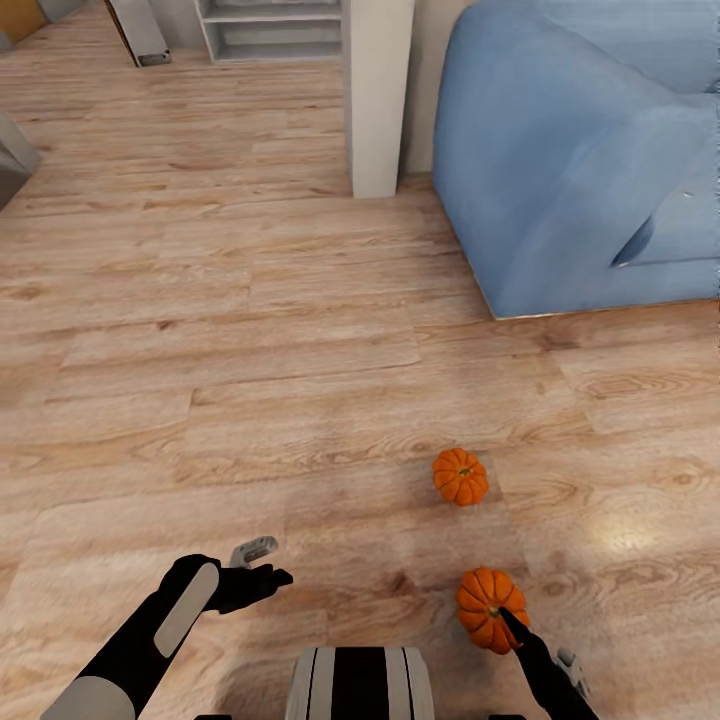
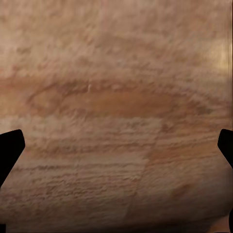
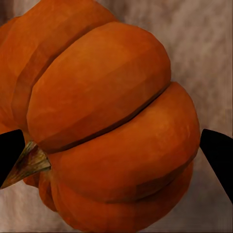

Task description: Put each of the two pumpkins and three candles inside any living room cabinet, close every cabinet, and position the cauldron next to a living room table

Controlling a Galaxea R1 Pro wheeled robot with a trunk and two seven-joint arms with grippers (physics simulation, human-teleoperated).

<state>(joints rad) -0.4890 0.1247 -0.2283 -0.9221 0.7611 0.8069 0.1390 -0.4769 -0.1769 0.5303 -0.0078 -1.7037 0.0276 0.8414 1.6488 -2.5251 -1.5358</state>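
Note:
Two orange pumpkins are low in the head view over the wood floor. The farther pumpkin (image 1: 460, 476) sits free on the planks. My right gripper (image 1: 505, 625) holds the nearer pumpkin (image 1: 488, 606); one black finger lies across its near side. In the right wrist view this pumpkin (image 3: 111, 121) spans the gap between both fingertips, with its stem by one finger, and the right gripper (image 3: 114, 155) is shut on it. My left gripper (image 1: 275, 562) hangs open over bare floor to the left, and the left gripper (image 2: 116, 150) has nothing between its fingers. The candles, cabinet and cauldron are out of view.
A blue sofa (image 1: 570, 150) fills the upper right. A white pillar (image 1: 378, 100) stands beside it, with pale shelving (image 1: 270, 30) behind. Wood floor (image 1: 250, 330) stretches open ahead and to the left.

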